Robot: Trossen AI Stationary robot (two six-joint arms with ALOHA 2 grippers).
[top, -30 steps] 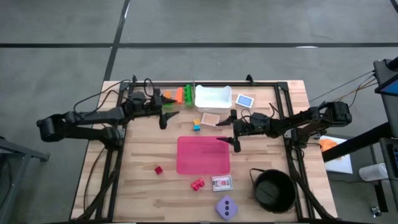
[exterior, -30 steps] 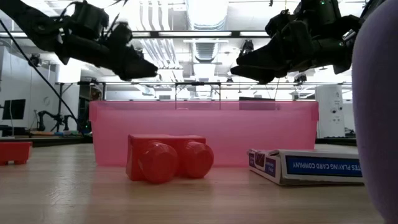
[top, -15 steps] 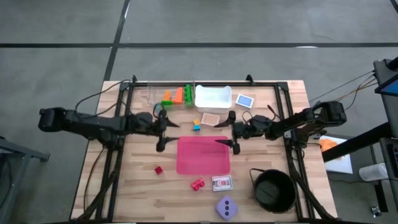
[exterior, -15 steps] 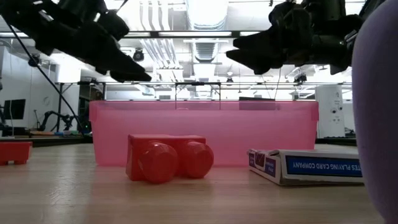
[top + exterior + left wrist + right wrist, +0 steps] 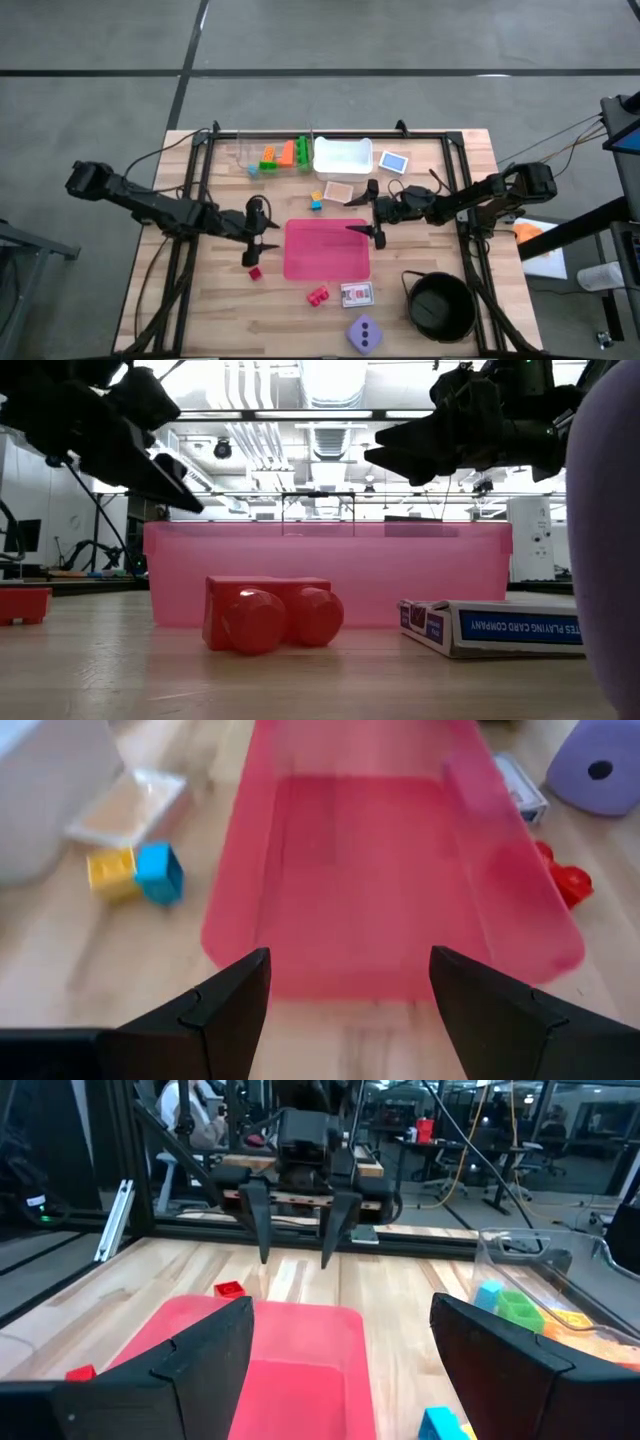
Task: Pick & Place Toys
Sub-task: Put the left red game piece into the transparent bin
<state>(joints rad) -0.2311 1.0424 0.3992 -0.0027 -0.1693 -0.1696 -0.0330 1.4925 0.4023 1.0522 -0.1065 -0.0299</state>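
My left gripper [image 5: 256, 237] hung just off the left edge of the pink tray [image 5: 327, 250], its fingers [image 5: 215, 1010] spread apart with nothing between them, aimed across the tray. My right gripper [image 5: 376, 212] hovered over the tray's far right corner, fingers [image 5: 190, 1370] likewise parted and empty, facing the left one across the tray. On the tabletop [image 5: 220, 300], a small red brick [image 5: 255, 273] lay just beside my left fingers, close to the tray's left side. A bigger red brick [image 5: 318, 296] sat just off the tray's near edge, next to a playing card box [image 5: 356, 294]. The lilac die [image 5: 364, 333] stood at the near edge of the tabletop, left of the black bowl [image 5: 440, 305]. A yellow and blue brick [image 5: 316, 199] rested between the tray and the white tub [image 5: 343, 155], and the green and orange bricks [image 5: 285, 155] were lined up at the far edge, left of that tub. The tray held nothing.
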